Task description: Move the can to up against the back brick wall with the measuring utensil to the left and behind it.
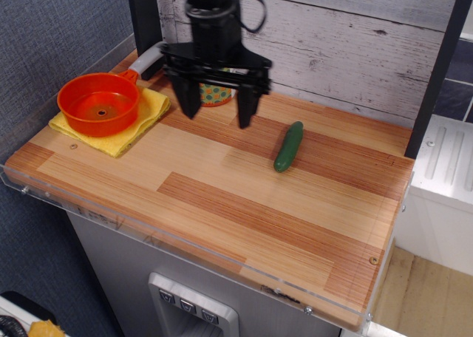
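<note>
The can (215, 94), with a yellow-green dotted label, stands on the wooden table close to the whitewashed plank back wall (347, 41); the gripper's body hides its top. The orange measuring cup (99, 103) with a white-grey handle (150, 58) sits to the can's left on a yellow cloth, its handle reaching back toward the wall. My gripper (216, 109) is open and empty, its two black fingers spread wide in front of the can and apart from it.
A green cucumber (289, 146) lies on the table right of the gripper. A yellow cloth (127, 134) lies under the cup. A blue-grey side wall (52, 34) bounds the left. A clear guard rims the table's front edge (185, 244).
</note>
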You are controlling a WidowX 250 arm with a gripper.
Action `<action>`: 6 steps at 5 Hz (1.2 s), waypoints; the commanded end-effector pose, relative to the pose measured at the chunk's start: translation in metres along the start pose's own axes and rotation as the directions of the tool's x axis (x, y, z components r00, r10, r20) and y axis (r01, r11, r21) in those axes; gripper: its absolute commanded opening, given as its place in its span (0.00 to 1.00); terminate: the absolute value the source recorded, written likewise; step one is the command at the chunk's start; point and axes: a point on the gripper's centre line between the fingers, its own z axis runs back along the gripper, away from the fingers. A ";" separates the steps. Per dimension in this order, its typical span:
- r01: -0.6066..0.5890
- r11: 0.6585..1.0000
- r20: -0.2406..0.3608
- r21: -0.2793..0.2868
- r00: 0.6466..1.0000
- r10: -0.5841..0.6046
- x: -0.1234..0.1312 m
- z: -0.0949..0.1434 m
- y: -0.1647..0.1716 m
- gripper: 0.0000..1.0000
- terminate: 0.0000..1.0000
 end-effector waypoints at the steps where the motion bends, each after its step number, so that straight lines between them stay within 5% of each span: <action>1: 0.153 0.987 0.079 -0.046 0.986 -0.149 -0.002 0.035 -0.043 1.00 0.00; 3: 0.288 0.956 0.115 -0.047 0.953 -0.282 -0.002 0.060 -0.093 1.00 0.00; 5: 0.285 0.957 0.151 -0.049 0.950 -0.275 0.007 0.082 -0.108 1.00 0.00; 6: 0.285 0.957 0.151 -0.049 0.950 -0.275 0.007 0.082 -0.108 1.00 1.00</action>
